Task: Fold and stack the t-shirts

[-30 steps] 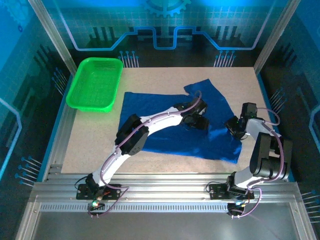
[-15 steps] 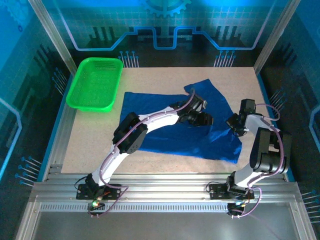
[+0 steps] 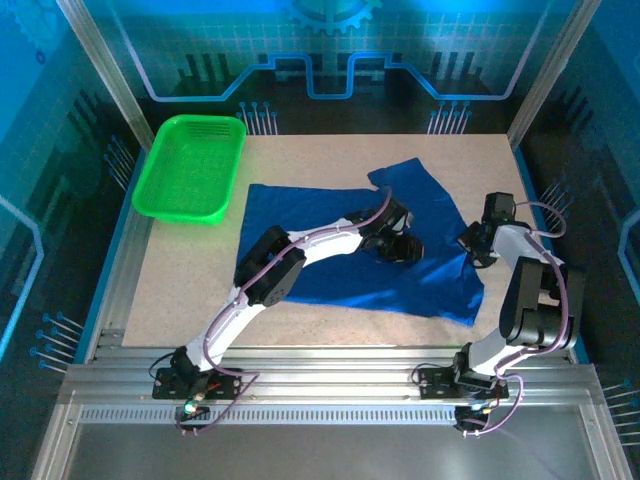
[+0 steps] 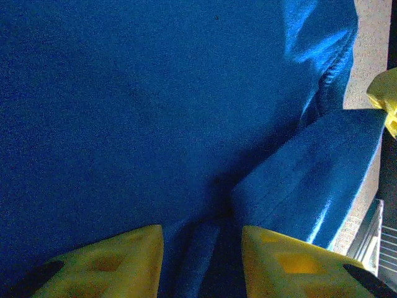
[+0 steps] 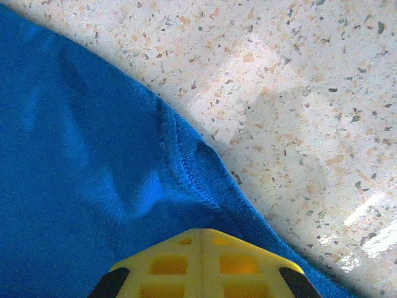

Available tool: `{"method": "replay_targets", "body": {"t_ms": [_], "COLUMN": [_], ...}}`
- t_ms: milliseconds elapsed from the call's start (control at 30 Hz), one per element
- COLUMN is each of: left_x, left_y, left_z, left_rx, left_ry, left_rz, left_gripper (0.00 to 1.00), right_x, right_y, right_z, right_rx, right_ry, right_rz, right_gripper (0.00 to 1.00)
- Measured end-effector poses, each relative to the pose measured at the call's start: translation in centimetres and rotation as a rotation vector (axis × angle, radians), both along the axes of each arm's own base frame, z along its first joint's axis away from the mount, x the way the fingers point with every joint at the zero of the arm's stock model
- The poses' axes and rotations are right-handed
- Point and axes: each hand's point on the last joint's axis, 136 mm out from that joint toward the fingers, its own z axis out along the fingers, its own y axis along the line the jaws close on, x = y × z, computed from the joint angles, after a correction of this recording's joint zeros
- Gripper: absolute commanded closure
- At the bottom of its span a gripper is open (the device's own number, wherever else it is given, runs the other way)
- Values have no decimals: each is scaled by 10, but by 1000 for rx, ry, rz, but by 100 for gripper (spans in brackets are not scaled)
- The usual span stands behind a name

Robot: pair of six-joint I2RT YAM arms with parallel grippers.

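Observation:
One royal-blue t-shirt (image 3: 330, 250) lies spread and wrinkled across the middle of the table, plain side up. My left gripper (image 3: 402, 244) is low over its right half. In the left wrist view its yellow fingers (image 4: 105, 261) stand apart, open, with a raised ridge of the t-shirt (image 4: 124, 93) between them at the left gripper (image 4: 201, 248). My right gripper (image 3: 478, 245) is at the shirt's right edge. In the right wrist view the right gripper (image 5: 205, 233) is shut, and the stitched hem of the t-shirt (image 5: 80, 155) runs in under its tips and puckers there.
A green plastic basket (image 3: 190, 168) stands at the back left of the speckled table (image 3: 180, 280). Bare tabletop (image 5: 298, 93) lies just beyond the hem on the right. Metal frame posts and rails ring the table. The right gripper's yellow finger (image 4: 386, 99) shows near the left one.
The right gripper has closed on the shirt's right hem and shifted slightly back, drawing that edge. The left gripper's fingers have narrowed, and it has moved a little right over the cloth.

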Motion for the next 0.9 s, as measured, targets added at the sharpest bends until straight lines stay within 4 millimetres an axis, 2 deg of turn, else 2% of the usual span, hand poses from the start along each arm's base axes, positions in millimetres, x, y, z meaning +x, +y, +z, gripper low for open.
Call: {"method": "replay_targets", "body": {"t_ms": [333,733,900], "left_x": [-6,-14,-13], "left_y": [-10,-27,-17], "left_z": [-2,8,1], "left_rx": [-47,-139,-108], "left_ry": [42,62,31], "left_rz": [-27,-82,-68], "left_gripper": [73,96,99], "right_x": [-3,-4,-4], "right_y": [0,0,0], "right_z": [-13,-15,-15], "right_rx": [8,9,6], "right_ry": [42,47,48], "right_rz": [-1,-1,-3], "right_gripper": [100,99,99]}}
